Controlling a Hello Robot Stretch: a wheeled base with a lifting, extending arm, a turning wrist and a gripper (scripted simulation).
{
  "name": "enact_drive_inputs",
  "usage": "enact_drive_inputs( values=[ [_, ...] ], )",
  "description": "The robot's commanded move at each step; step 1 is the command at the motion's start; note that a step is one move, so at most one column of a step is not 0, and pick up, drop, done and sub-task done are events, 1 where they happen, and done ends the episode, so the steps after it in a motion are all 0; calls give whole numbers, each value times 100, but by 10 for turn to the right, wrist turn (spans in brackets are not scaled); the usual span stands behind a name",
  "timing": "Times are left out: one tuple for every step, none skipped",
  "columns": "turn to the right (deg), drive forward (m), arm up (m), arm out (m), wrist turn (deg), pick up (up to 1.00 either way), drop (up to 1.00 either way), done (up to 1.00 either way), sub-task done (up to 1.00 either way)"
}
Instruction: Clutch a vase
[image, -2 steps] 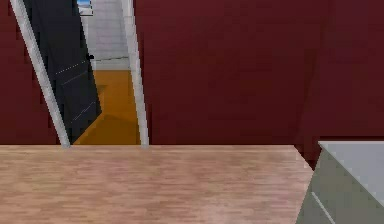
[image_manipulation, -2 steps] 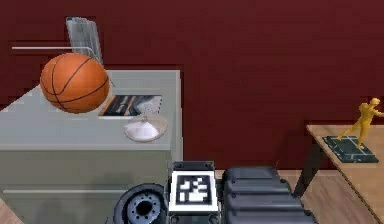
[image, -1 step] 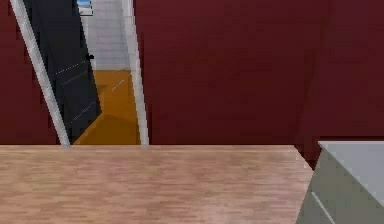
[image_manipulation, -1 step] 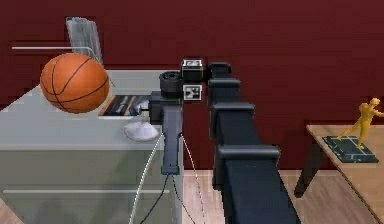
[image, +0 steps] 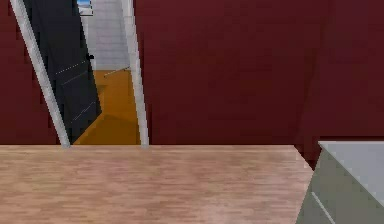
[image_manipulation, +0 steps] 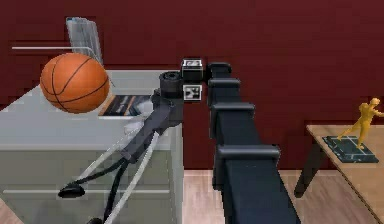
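A pale grey, glassy upright vessel (image_manipulation: 86, 38), shaped like a vase, stands on top of a grey cabinet (image_manipulation: 60, 150) at the arm side view's upper left. An orange basketball (image_manipulation: 75, 83) in front of it hides its lower part. The dark arm (image_manipulation: 240, 150) rises from the bottom edge to two white marker squares (image_manipulation: 192, 80). From there the gripper (image_manipulation: 88, 202) slants down to the left, its thin fingers (image_manipulation: 75, 188) in front of the cabinet's face. It holds nothing.
A flat dark book-like thing (image_manipulation: 124, 105) lies on the cabinet top. A golden statue (image_manipulation: 364, 122) stands on a wooden table (image_manipulation: 330, 150) at the arm side view's right. Ahead are a dark red wall (image: 230, 70), a dark door (image: 62, 60) standing ajar, wood floor (image: 150, 185) and the cabinet's corner (image: 350, 185).
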Motion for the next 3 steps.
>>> enact_drive_inputs(
  values=[
    [0, 0, 0, 0, 450, 0, 0, 0, 0],
    [0, 0, 0, 0, 450, 0, 0, 0, 0],
    [0, 0, 0, 0, 120, 0, 0, 0, 0]
  ],
)
